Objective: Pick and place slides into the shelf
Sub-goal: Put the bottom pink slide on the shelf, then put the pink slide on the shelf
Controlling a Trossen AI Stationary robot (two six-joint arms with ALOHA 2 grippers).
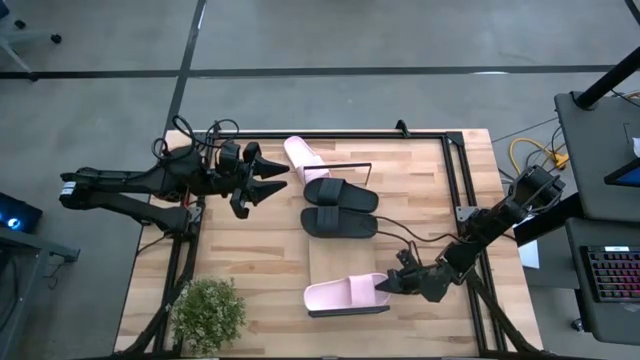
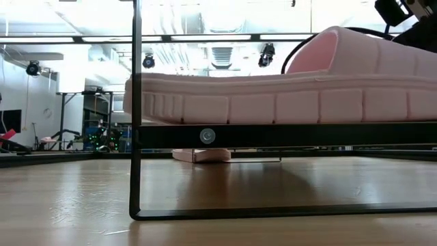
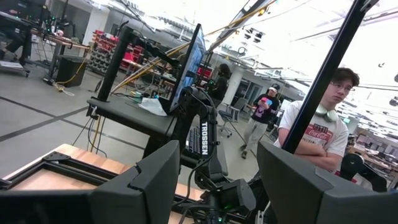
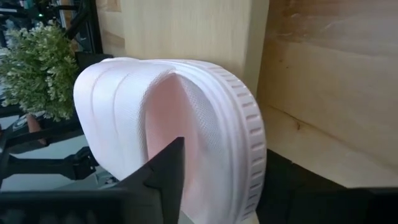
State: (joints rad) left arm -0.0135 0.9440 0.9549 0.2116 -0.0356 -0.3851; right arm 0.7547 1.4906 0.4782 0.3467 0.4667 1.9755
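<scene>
The right gripper's fingers open at the toe end of a pale pink slide lying on the shelf at its near end. The left gripper hovers spread wide and empty over the worktop, beside the shelf's far end. Four slides: two pink, ribbed at the sole edge, two matte black side by side mid-shelf.

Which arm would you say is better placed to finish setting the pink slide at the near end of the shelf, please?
The right. Its end effector is already at the toe of that pink slide, one finger inside it, at the shelf. The left end effector hangs open above the table's far left, away from this slide.
</scene>
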